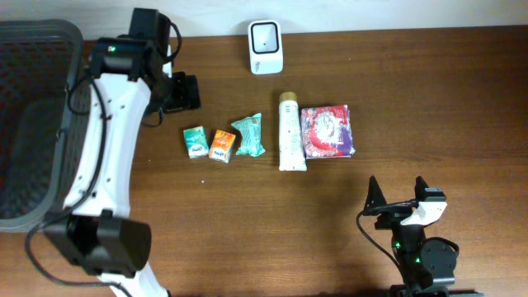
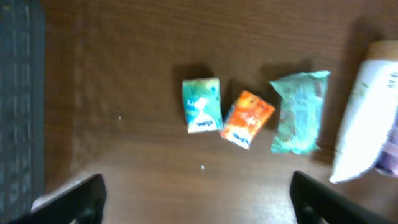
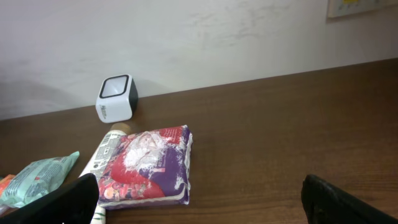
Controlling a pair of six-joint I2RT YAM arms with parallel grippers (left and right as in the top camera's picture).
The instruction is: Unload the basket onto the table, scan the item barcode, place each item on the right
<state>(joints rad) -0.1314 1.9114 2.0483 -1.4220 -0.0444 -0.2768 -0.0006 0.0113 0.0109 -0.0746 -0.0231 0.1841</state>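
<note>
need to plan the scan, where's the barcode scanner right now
In the overhead view the barcode scanner stands at the far edge of the table near the middle, just beyond the white tube and apart from it.

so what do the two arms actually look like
The left arm has smooth white shells between bulky black joints, a small green light near one joint, and thin black cables looping alongside. The right arm shows a black body with a green light, a white block up top and a black cable. The left tool and right tool are both black.
</note>
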